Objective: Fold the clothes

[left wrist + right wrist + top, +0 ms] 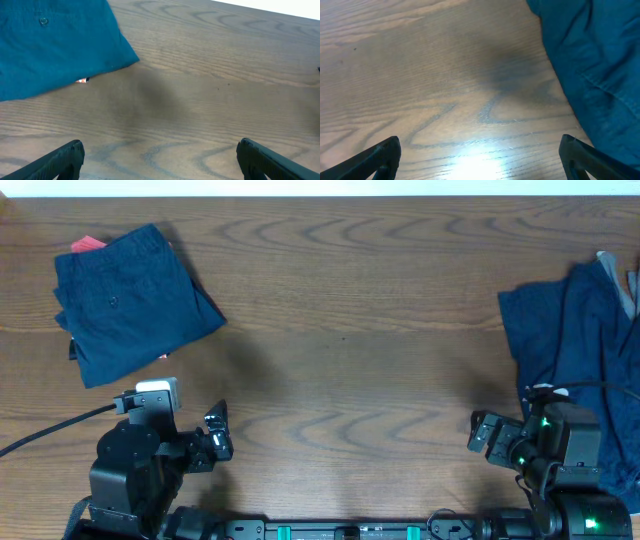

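A folded pair of navy-blue shorts (pixel 125 300) with a small button lies at the table's back left; it also shows in the left wrist view (pixel 55 45). A second navy garment (pixel 580 350) lies crumpled at the right edge and shows in the right wrist view (pixel 600 70). My left gripper (pixel 217 432) is open and empty near the front left, over bare wood (pixel 160 157). My right gripper (pixel 483 435) is open and empty near the front right, just left of the crumpled garment (pixel 480 157).
A red tag (pixel 88 244) sticks out from under the folded shorts. A black cable (pixel 50 430) runs from the left arm to the left edge. Bare wooden table (pixel 350 360) lies between the two garments.
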